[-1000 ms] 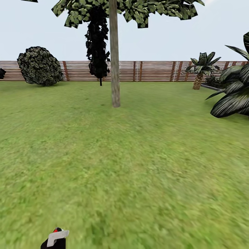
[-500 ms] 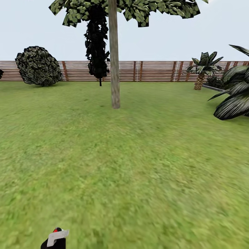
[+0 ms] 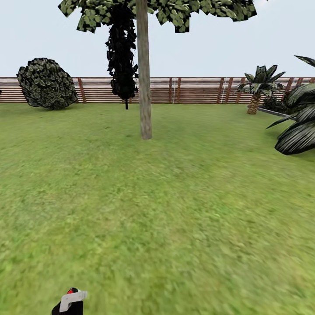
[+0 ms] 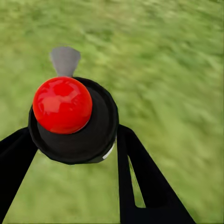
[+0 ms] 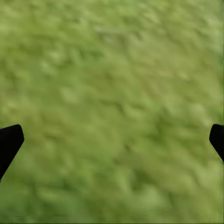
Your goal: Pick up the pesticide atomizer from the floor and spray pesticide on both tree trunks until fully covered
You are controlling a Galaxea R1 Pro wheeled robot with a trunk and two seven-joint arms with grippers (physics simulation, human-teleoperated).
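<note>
The pesticide atomizer (image 3: pixel 72 299) shows at the bottom left of the head view, with a white trigger and a red top. In the left wrist view its black body and red cap (image 4: pixel 62 104) sit between the two black fingers (image 4: pixel 135 163) of my left gripper (image 4: pixel 74 140), which is shut on it above the grass. One tree with a slim pale trunk (image 3: pixel 145 87) and a blocky green crown (image 3: pixel 175 11) stands far ahead on the lawn. My right gripper (image 5: pixel 112 140) is open over bare grass, its fingertips at the picture's edges.
A near-black narrow conifer (image 3: pixel 120 57) stands just behind the tree. A round shrub (image 3: pixel 46 83) is at the back left by the brown slat fence (image 3: pixel 197 89). A short palm (image 3: pixel 258 87) and large dark palm leaves (image 3: pixel 299 122) are at the right.
The whole head view has shifted slightly: the trunk looks a little nearer, and the shrub and palms have slid outward. The atomizer stays in the same spot in my left gripper.
</note>
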